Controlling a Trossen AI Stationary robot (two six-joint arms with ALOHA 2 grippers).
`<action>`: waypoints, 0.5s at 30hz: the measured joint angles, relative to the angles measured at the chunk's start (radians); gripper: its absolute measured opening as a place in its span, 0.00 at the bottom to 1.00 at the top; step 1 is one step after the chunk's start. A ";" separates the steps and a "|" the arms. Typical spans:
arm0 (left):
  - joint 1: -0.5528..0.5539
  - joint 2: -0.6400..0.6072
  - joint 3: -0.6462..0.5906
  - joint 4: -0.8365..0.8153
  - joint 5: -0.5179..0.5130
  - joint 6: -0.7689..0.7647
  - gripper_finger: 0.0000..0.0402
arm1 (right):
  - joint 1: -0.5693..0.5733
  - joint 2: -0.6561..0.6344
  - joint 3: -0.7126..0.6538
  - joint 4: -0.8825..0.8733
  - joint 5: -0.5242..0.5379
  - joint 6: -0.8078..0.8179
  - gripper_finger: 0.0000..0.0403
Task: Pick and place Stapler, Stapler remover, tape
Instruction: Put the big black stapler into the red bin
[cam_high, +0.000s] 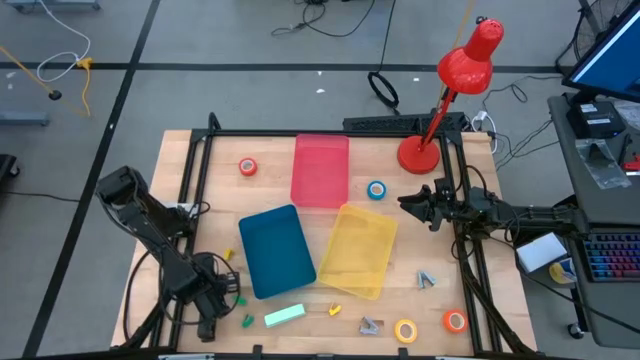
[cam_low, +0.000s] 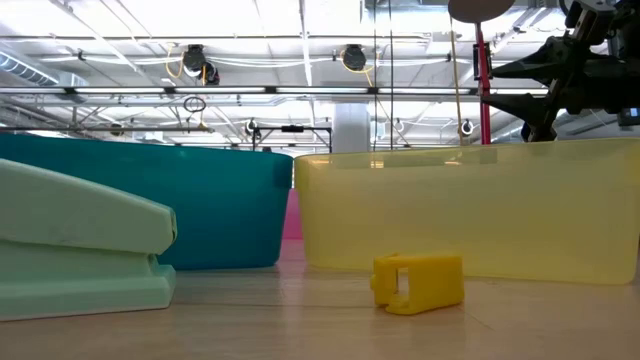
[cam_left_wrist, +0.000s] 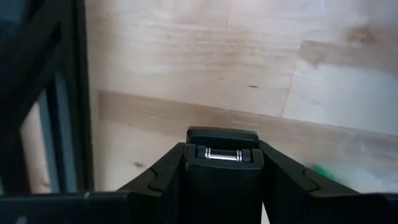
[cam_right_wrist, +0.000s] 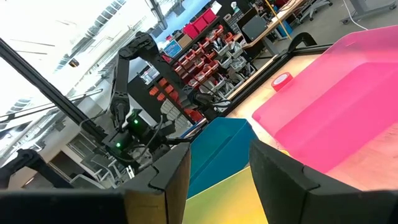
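Note:
The mint-green stapler (cam_high: 284, 316) (cam_low: 80, 240) lies flat near the table's near edge. Two grey staple removers (cam_high: 371, 325) (cam_high: 427, 280) lie near the yellow tray (cam_high: 360, 250). Tape rolls lie flat: red-orange (cam_high: 248, 167) (cam_right_wrist: 281, 81), blue (cam_high: 376, 190), yellow (cam_high: 405, 330), orange (cam_high: 455, 321). My right gripper (cam_high: 408, 204) (cam_right_wrist: 219, 155) (cam_low: 505, 85) hovers open, high above the table just right of the blue roll, pointing left. My left gripper (cam_high: 212, 308) (cam_left_wrist: 222, 149) is folded low at the near left corner, open, with a dark block between its fingers.
Pink tray (cam_high: 320, 170), teal tray (cam_high: 276, 250) and the yellow tray fill the table's middle. A red desk lamp (cam_high: 440, 110) stands at the far right. Small yellow (cam_high: 335, 310) (cam_low: 418, 283) and green (cam_high: 247, 320) bits lie near the stapler. Black frame rails (cam_high: 195, 190) border the table.

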 joint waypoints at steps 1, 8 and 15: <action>0.000 -0.015 0.000 -0.004 -0.002 0.006 0.40 | 0.000 0.000 0.000 0.000 0.000 0.000 0.39; 0.000 -0.135 0.000 -0.004 -0.073 0.084 0.40 | 0.000 0.000 0.000 0.000 0.000 0.000 0.39; 0.020 -0.238 0.001 0.025 -0.214 0.147 0.40 | 0.000 0.000 0.000 0.000 0.000 0.000 0.39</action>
